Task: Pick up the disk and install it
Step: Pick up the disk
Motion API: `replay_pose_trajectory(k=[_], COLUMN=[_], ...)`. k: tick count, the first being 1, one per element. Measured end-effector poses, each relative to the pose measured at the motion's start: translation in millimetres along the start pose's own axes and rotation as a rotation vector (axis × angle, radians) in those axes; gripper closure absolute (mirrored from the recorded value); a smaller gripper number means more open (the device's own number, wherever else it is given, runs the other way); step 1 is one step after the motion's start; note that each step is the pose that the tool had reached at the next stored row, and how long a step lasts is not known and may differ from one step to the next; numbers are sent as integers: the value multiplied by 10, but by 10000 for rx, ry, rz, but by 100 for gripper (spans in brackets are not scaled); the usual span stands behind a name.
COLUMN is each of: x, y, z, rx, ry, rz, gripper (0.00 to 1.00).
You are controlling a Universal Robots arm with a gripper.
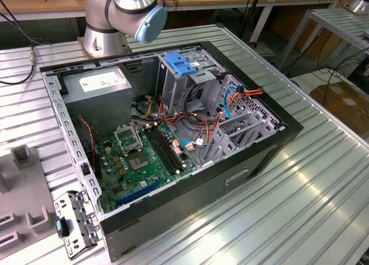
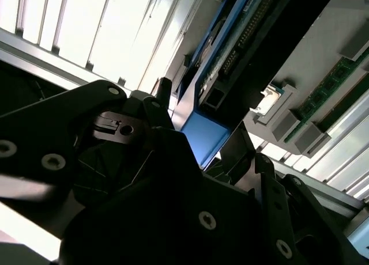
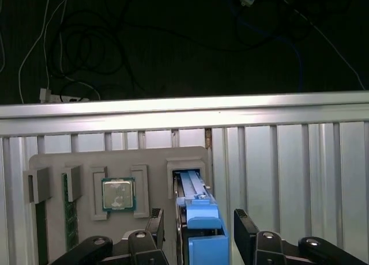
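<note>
In the first wrist view the disk [image 3: 195,203] stands on edge in a slot of a grey holder tray [image 3: 115,158], its blue plastic bracket facing the camera. My gripper [image 3: 199,233] straddles it, one black finger [image 3: 157,227] on each side with small gaps showing, so it is open around the disk. The second wrist view shows the same disk [image 2: 239,43] edge-on with its connector row and blue bracket end [image 2: 209,139], past the dark gripper body. The open computer case [image 1: 173,132] lies on the ribbed metal table in the exterior view.
A processor chip [image 3: 119,194] and a memory stick [image 3: 70,210] sit in other tray slots. Inside the case are a drive cage with a blue handle [image 1: 183,63], a grey power supply [image 1: 101,86], the motherboard [image 1: 141,155] and loose cables [image 1: 230,98]. The arm's base [image 1: 106,31] stands behind the case.
</note>
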State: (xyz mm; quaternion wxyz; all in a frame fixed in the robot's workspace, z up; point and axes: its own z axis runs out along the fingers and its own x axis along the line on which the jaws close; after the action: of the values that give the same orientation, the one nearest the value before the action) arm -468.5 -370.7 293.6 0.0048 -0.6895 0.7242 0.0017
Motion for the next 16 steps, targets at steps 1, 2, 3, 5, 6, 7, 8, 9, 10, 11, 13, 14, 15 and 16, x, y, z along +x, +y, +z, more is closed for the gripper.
replay_pose_trajectory(k=[1,2,3,5,6,7,8,9,10,11,13,14,15,16], x=[0,0,0,0,0,0,-1,-1,-2,-3,-9,-12,-14,-14], y=[0,0,0,0,0,0,0,-1,-1,0,-1,-1,0,0], z=[0,0,0,0,0,0,1,1,1,0,0,1,1,0], rx=[-1,0,0,1,0,0,2,2,2,0,1,1,1,0], ry=[0,0,0,0,0,0,-1,-1,-1,0,0,0,0,0], rz=[1,1,4,6,8,11,13,12,12,13,13,13,12,12], gripper=[40,40,40,42,42,49,49,49,49,49,49,49,49,49])
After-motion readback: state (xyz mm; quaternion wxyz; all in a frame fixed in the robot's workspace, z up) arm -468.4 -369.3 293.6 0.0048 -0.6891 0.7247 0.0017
